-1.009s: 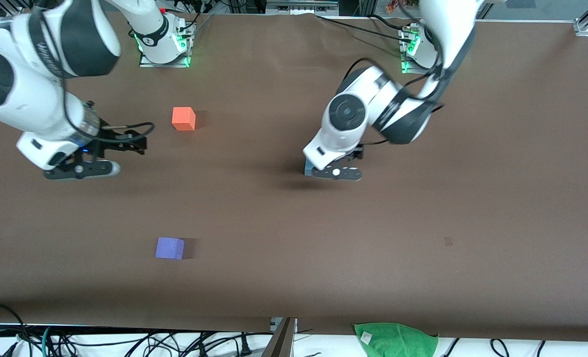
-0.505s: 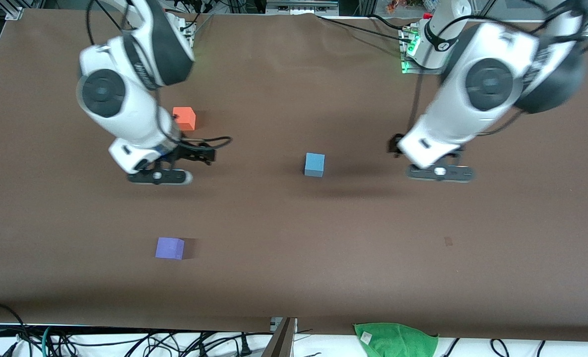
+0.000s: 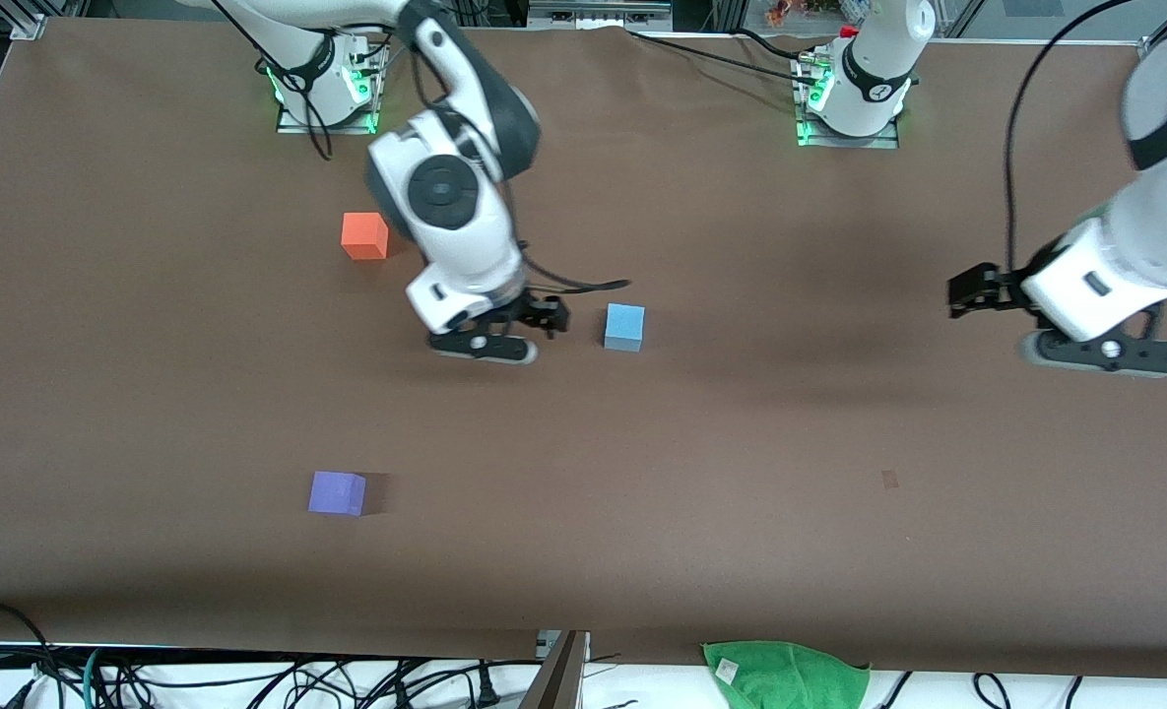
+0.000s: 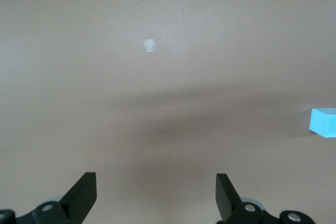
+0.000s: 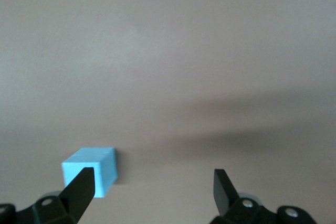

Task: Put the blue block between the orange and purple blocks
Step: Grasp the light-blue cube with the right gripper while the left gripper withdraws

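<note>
The blue block (image 3: 624, 327) rests alone on the brown table (image 3: 741, 551), near the middle. The orange block (image 3: 364, 236) stands toward the right arm's end, close to the bases. Nearer the front camera on that same end lies the purple block (image 3: 337, 492). My right gripper (image 3: 485, 347) hangs open over bare table just beside the blue block, on its orange-block side. In the right wrist view the blue block (image 5: 92, 174) shows partly covered by one finger (image 5: 81, 190), outside the gap of that gripper (image 5: 155, 187). Over the left arm's end, my left gripper (image 3: 1105, 354) (image 4: 156, 192) is open and empty.
A green cloth (image 3: 785, 675) lies off the table's front edge, with cables along that edge. A small pale mark (image 3: 889, 480) sits on the table surface. The arm bases (image 3: 327, 89) (image 3: 854, 98) stand along the edge farthest from the camera.
The left gripper has pulled away from the blue block toward its own end, leaving the block on the table. The right arm has swung from its end to beside the blue block.
</note>
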Tool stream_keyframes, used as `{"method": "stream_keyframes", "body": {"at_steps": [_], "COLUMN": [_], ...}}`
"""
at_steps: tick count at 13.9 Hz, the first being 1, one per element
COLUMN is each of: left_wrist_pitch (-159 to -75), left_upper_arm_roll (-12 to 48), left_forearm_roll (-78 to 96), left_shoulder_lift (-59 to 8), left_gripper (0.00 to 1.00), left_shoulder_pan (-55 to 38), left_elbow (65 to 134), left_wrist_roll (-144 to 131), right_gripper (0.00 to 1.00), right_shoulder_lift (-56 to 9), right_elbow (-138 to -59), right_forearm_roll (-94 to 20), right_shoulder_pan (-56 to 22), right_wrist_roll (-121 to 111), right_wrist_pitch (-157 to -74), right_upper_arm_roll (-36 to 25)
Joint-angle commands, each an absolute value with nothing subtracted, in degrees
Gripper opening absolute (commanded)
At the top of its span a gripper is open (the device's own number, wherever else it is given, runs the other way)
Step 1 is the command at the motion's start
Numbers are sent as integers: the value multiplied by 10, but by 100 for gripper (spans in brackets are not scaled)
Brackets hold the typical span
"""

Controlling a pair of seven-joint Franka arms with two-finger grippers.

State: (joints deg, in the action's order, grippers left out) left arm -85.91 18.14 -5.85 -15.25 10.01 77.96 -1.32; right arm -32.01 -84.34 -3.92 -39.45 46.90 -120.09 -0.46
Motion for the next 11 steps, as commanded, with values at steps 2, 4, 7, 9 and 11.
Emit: {"method": "stream_keyframes", "body": {"at_steps": [2,4,7,9,11], "left_wrist_pitch": [-811,-791,-817,-877,-945], "left_upper_arm_roll": [185,185,143,79,21], "left_forearm_roll": [-58,-61,-40,-19,-18], "left_shoulder_lift": [-133,-132,-97,-37,0], "left_gripper": [100,100,100,100,100], "left_shoulder_pan": [109,117,105,48,-5], "left_elbow": [780,780,819,901,953], "left_wrist_roll": [9,27,34,28,29], "right_gripper": [100,100,100,100,100], "right_shoulder_lift": [-382,-397,-423,-438,-452], "right_elbow": [-783,-783,-778,-773,-763], "right_forearm_roll": [-39,-25,-18,-15,-15], "right_shoulder_pan": [-434,-447,-473,-486,-493], "right_wrist_roll": [540,550,577,600,600], "right_wrist_pitch": [-1218,-1233,-1251,-1271,-1275], "right_upper_arm_roll": [-14,-14,-15,-15,-15]}}
